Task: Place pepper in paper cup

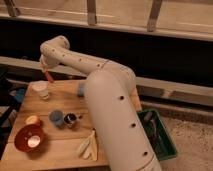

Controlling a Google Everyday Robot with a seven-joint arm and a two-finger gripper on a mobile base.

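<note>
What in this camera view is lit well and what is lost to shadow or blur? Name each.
Camera view: warm light falls on the wooden table and white arm; the wall behind is dark; the gripper, shut on the pepper above the paper cup, looks soft and blurred.

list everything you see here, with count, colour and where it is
paper cup: 1, white, far left of the wooden table
pepper: 1, orange-red, hanging from the tool just above and right of the paper cup
blue cup: 1, table centre
metal cup: 1, dark shiny, right of the blue cup
orange bowl: 1, near left corner
pale strips: a few, yellowish, near edge
green bin: 1, floor, right of table
arm: 1, white, reaching left over the table
tool: 1, shut on the pepper, above the paper cup
</note>
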